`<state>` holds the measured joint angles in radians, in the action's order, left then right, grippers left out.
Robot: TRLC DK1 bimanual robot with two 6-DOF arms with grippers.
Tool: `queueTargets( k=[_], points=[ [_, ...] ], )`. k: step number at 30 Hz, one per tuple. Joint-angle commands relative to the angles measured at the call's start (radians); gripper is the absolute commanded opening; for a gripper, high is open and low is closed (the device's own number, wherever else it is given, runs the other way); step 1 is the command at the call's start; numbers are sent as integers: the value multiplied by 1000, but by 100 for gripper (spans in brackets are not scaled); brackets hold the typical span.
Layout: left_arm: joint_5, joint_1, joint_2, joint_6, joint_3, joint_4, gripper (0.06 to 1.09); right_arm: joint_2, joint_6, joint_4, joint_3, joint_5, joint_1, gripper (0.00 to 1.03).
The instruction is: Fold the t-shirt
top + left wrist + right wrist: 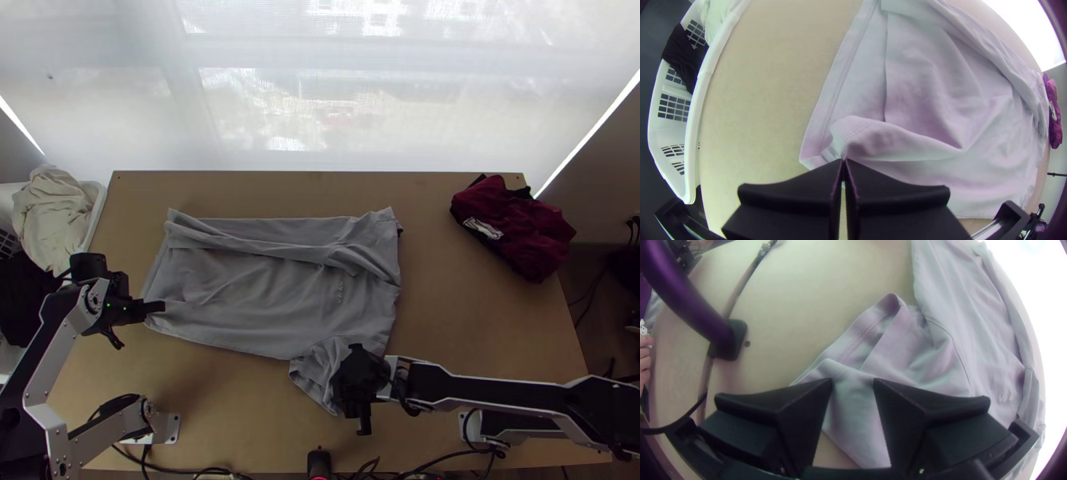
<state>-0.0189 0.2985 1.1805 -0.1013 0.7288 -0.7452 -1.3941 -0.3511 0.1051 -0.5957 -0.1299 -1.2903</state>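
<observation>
I have the smooth wooden desk [448, 320] in front of me, with the grey shirt [248, 288] lying on its middle. The shirt's long axis runs across the desk, hem toward my left arm, shoulder end toward the right. Its far side is folded over in a long, rumpled strip; the near sleeve [915, 346] juts toward my bases. The knit looks soft and matte, lightly creased. At the left stands a white plastic basket [704, 75] with gridded holes, holding cream cloth [52, 212] and black cloth [682, 58]. A crumpled dark red cloth [512, 224] sits at the far right. My right tool [358, 384] is about half open over the near sleeve; I can't tell if it touches. My left tool [158, 306] is pressed together, pinching the shirt near its near hem corner, where a rounded fold bulges up. A straight stitched line follows the hem.
</observation>
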Motion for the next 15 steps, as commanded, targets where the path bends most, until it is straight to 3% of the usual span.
queueTargets(
  k=[1,3,4,15],
  points=[
    [-1,5,16,-9,14,1,9,-40,-2,-19,-21,39,3,22],
    [0,10,19,-9,14,1,9,-37,-3,-19,-21,39,2,5],
    [-1,10,19,-11,14,1,9,-36,-2,-18,-21,41,2,3],
    [-1,17,-2,-5,24,0,9,102,0,73,-16,72,40,3]
  ],
)
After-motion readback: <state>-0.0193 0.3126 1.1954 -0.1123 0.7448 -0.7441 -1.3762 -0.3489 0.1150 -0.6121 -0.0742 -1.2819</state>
